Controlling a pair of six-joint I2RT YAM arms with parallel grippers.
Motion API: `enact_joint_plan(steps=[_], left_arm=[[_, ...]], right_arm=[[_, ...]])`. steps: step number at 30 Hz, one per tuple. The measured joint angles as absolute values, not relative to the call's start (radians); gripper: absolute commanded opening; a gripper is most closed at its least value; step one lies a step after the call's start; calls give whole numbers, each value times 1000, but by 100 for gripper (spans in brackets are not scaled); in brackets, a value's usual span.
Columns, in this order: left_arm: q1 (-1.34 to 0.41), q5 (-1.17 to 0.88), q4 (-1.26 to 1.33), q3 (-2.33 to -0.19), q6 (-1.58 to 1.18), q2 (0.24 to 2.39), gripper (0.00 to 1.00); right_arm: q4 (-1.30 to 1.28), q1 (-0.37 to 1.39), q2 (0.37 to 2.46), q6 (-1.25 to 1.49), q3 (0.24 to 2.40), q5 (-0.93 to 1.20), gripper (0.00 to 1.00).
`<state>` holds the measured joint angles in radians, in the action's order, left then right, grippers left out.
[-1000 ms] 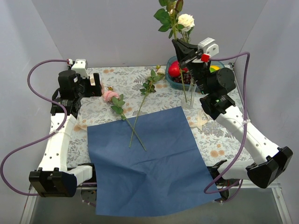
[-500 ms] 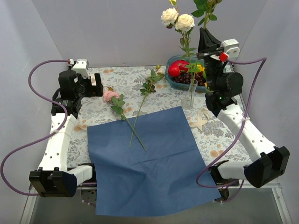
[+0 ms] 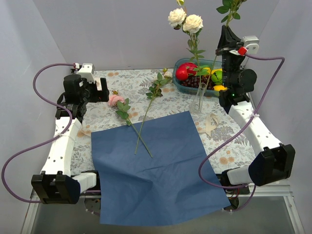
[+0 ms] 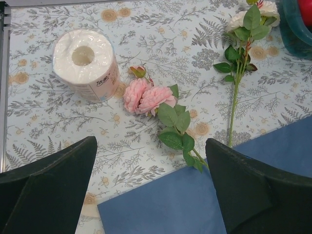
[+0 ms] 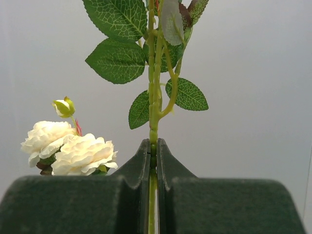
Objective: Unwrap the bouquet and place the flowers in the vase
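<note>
The bouquet lies unwrapped: its blue wrapping paper is spread flat on the table. The clear vase stands behind the paper's far right corner and holds a stem with two cream roses. My right gripper is high up to the right of those roses, shut on a leafy green stem that rises between its fingers. A pink rose stem and a cream-headed stem lie across the paper's far edge. My left gripper hovers open over the paper's far left corner, near the pink roses.
A toilet paper roll stands left of the pink roses. The teal fruit tray sits behind the vase. The cream ribbon lies right of the paper. Grey walls enclose the table on three sides.
My right gripper has moved to the right, away from the vase, still gripping a leafy stem. The cream roses stay standing in the vase. The left arm has barely moved.
</note>
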<state>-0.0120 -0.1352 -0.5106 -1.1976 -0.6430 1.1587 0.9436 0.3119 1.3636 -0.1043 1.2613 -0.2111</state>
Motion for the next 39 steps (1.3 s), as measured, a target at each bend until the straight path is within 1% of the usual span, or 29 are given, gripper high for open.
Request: enact_joint_plan(steps=[8, 26, 39], left_arm=[[-12, -148, -496, -1186, -643, 1181, 94], [-10, -161, -493, -1150, -631, 1191, 94], [-10, -161, -497, -1150, -616, 1192, 95]], right_arm=[[959, 270, 1391, -50, 1264, -179, 1], [974, 236, 1457, 16, 1361, -138, 1], [1010, 210, 1479, 60, 1334, -119, 1]])
